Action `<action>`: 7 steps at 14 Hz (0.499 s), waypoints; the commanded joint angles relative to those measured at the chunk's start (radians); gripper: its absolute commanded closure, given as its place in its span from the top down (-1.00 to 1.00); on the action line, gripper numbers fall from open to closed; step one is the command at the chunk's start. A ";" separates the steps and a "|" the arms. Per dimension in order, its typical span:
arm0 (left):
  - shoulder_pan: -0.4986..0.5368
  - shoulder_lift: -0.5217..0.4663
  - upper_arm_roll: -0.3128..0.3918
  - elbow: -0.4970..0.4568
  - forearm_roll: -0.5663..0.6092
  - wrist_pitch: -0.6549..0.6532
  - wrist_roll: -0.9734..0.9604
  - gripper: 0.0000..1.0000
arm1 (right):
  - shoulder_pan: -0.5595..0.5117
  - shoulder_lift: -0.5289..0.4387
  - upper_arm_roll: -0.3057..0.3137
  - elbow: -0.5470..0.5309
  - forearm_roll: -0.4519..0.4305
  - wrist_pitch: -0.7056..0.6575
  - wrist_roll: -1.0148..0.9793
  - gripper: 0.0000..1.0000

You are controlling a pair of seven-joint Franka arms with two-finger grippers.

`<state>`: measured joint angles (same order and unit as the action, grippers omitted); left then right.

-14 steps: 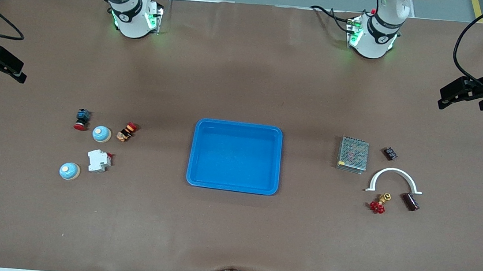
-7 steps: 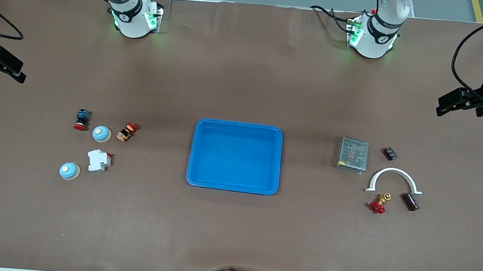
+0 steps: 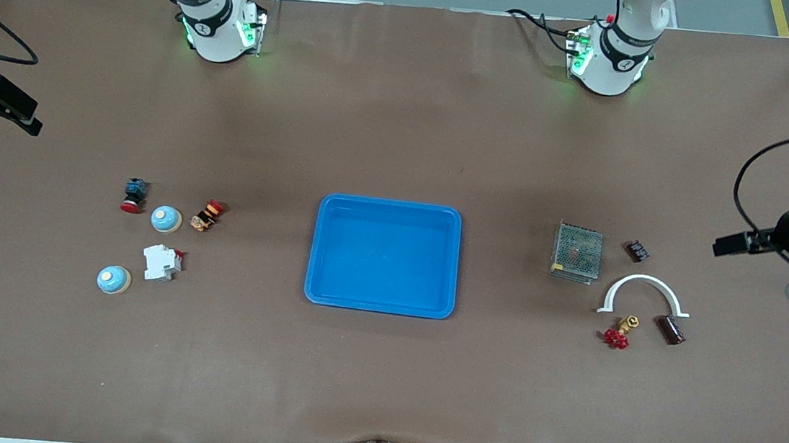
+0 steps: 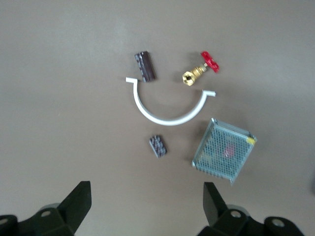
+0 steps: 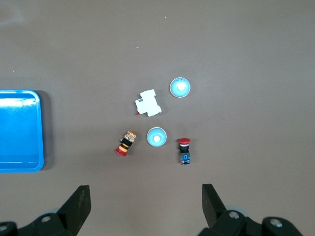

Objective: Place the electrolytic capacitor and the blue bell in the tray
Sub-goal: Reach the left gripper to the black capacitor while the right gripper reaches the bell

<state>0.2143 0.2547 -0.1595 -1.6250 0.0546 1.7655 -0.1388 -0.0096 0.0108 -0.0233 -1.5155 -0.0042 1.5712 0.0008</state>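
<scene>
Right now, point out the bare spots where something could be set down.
The blue tray holds nothing. Bare table lies between it and the mesh box, and between it and the orange button. It is crowded around the two blue bells and under the white arch.

1. The front view looks steeply down from high up across the brown desk (image 3: 379, 379), facing both robot bases at the desk's top edge and taking in nearly the whole surface.
2. The left wrist view looks straight down from well above the desk's left-arm end; it shares the white plastic half-ring (image 4: 170, 105) (image 3: 643, 292) and the grey metal mesh box (image 4: 224, 151) (image 3: 577, 252) with the front view.
3. The right wrist view looks straight down over the right-arm end; it shares the shallow bright-blue plastic tray (image 5: 19, 130) (image 3: 384, 255) and the white plastic breaker block (image 5: 148, 103) (image 3: 161, 262).
</scene>
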 commanded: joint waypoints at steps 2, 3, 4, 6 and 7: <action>0.032 0.128 -0.005 0.010 0.042 0.144 -0.062 1.00 | -0.009 0.003 0.006 0.012 0.007 -0.005 0.007 1.00; 0.039 0.165 -0.005 0.010 0.042 0.193 -0.068 1.00 | -0.007 0.005 0.006 0.012 0.007 -0.003 0.005 1.00; 0.039 0.196 -0.005 0.011 0.045 0.230 -0.068 1.00 | -0.003 0.008 0.006 0.012 0.009 -0.003 0.002 1.00; 0.048 0.263 0.000 0.013 0.051 0.314 -0.073 0.95 | 0.008 0.038 0.011 0.012 0.018 0.003 0.001 1.00; 0.057 0.302 0.001 0.019 0.065 0.359 -0.073 0.88 | 0.026 0.055 0.013 0.012 0.016 0.004 0.001 1.00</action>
<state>0.2564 0.4980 -0.1557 -1.6295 0.0861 2.0664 -0.1958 -0.0029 0.0265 -0.0182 -1.5160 0.0028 1.5713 -0.0007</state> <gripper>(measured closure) 0.022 0.000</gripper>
